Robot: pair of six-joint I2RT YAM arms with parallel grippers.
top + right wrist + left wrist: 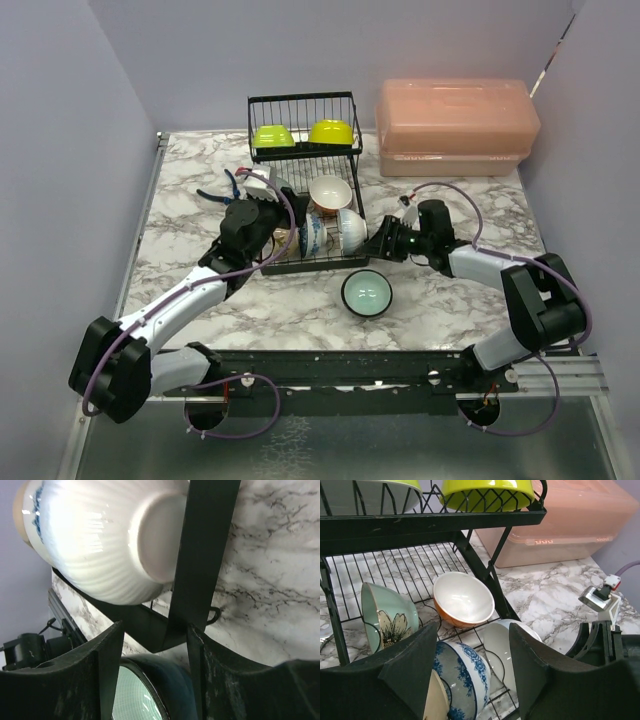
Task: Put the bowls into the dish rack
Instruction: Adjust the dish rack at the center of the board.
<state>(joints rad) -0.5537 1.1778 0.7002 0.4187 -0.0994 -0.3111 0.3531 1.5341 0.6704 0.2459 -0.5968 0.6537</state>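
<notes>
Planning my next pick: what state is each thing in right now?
Yellow-green bowls: on rack's upper shelf.
Orange bowl: lower tier, tilted.
Flower bowl: lower tier, on edge.
Blue bowl: lower tier, on edge.
White bowl: lower tier, on edge.
Teal bowl: upright on table, unloaded.
Pink box: closed.
Left gripper: open, empty.
Right gripper: open, empty.

Left arm (190, 300) and right arm (480, 262) outstretched, fingers (412, 665) of both apart.

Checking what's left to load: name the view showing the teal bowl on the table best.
Top external: the teal bowl shows whole and upright. Right wrist catches only part of it; left wrist misses it.
</notes>
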